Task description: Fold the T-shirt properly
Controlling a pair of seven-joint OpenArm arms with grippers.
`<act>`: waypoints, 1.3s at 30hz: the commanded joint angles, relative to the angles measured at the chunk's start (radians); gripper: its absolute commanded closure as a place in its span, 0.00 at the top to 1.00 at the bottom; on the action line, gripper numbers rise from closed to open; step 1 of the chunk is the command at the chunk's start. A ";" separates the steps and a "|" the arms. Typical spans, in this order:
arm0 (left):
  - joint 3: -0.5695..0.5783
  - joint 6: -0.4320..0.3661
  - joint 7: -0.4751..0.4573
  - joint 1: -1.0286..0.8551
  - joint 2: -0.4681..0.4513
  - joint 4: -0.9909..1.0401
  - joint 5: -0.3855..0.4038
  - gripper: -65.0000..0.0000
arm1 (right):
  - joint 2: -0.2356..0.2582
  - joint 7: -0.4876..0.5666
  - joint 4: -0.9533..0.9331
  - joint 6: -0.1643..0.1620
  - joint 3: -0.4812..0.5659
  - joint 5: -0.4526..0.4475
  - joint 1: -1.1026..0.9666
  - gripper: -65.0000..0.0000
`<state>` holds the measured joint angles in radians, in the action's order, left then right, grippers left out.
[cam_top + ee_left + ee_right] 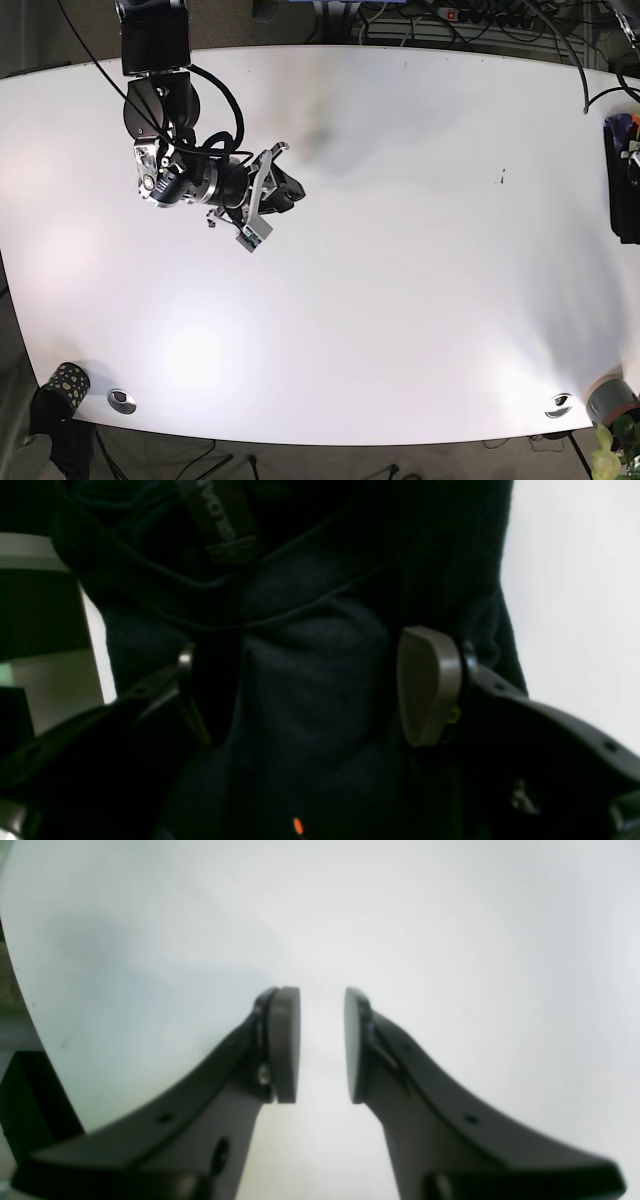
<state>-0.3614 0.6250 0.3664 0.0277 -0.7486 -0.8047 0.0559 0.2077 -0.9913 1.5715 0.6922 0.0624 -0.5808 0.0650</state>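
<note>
The T-shirt [310,680] is dark navy cloth that fills most of the left wrist view, with its collar and a grey neck label [222,520] at the top. My left gripper [315,690] stands open and wide, and a bunched fold of the shirt lies between its fingers [430,685]. My right gripper [322,1045] hangs over the bare white table [450,940], its pads a small gap apart with nothing between them. In the base view the right gripper [288,188] is at the table's upper left. The shirt does not show clearly there.
A dark object [622,185] sits at the table's [400,300] right edge. A patterned black cup [65,382] and a metal disc [122,401] sit at the front left, and another disc [558,405] at the front right. Cables run along the back edge.
</note>
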 commanded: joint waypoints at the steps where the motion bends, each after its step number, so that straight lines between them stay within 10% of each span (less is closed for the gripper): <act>1: -0.031 -0.006 0.009 0.008 -0.033 -0.069 -0.024 0.69 | 0.002 0.021 0.020 0.006 -0.003 -0.018 0.020 0.22; 9: -0.109 -0.012 0.010 0.002 0.048 -0.353 -0.024 0.69 | 0.005 0.081 0.019 0.006 -0.003 0.012 0.023 0.22; 16: -0.103 -0.047 -0.042 0.002 0.206 -0.543 -0.031 0.69 | -0.017 0.291 0.014 0.004 -0.005 0.302 0.016 0.22; 27: 0.134 -0.331 -0.398 -0.022 0.430 -0.549 -0.032 0.69 | -0.101 0.889 -0.069 -0.170 -0.187 0.747 -0.052 0.23; 34: 0.210 -0.446 -0.495 -0.114 0.515 -0.586 -0.032 0.69 | -0.041 1.118 -0.184 -0.311 -0.214 0.758 -0.116 0.23; 39: 0.221 -0.452 -0.495 -0.229 0.590 -0.677 -0.032 0.69 | -0.004 1.142 -0.158 -0.337 -0.215 0.738 -0.213 0.23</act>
<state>-0.1413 0.1684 -0.0944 -0.1875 -0.1707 -1.4235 0.0185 0.1928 0.1196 1.3724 0.3466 -0.1528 0.1795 -0.1349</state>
